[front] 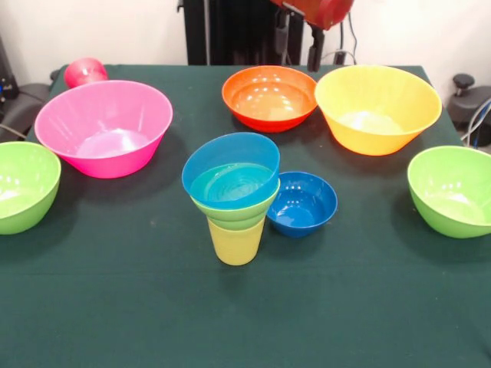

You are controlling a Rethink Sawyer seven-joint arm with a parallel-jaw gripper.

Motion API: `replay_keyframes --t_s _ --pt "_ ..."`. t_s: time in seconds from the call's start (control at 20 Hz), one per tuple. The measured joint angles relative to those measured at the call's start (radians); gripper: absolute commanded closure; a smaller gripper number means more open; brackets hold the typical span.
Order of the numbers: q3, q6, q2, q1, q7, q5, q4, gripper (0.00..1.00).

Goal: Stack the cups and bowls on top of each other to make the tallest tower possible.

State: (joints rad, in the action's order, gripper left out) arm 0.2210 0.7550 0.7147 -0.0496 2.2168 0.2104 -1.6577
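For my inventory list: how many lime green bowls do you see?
3: one at the left edge, one at the right edge, one nested in the tower under the light blue bowl. More may be hidden there.

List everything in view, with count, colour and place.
tower: one; light blue plastic bowl over lime green bowls nested in a pale yellow plastic cup, table centre.
dark blue plastic bowl: one, beside the tower.
pink plastic bowl: one, large, back left of picture.
orange-red plastic bowl: one, back centre.
yellow-orange plastic bowl: one, back right.
lime green plastic bowls: two, left and right edges.
red plastic cup: one, behind the pink bowl.
dark green table: one.
robot arm: red and black, top edge.
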Motion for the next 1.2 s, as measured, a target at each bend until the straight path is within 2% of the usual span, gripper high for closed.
replay_keyframes --t_s 0.25,0.35,0.45,0.5,0.6,0.85,1.2 --pt "-0.008 -0.171 0.038 -0.045 0.0 0.0 -0.166 0.0" --pt "-0.016 -0.265 0.052 -0.1 0.0 -0.002 -0.261 0.0" --pt "-0.019 -0.308 0.054 -0.134 0.0 -0.01 -0.306 0.0" --pt "-0.021 -0.353 0.053 -0.179 0.0 -0.026 -0.355 0.0" --pt "-0.024 -0.39 0.051 -0.228 0.0 -0.051 -0.399 0.0" --pt "-0.034 -0.411 0.051 -0.316 0.0 -0.119 -0.466 0.0" --pt "-0.06 -0.411 0.064 -0.342 0.0 -0.186 -0.512 0.0"
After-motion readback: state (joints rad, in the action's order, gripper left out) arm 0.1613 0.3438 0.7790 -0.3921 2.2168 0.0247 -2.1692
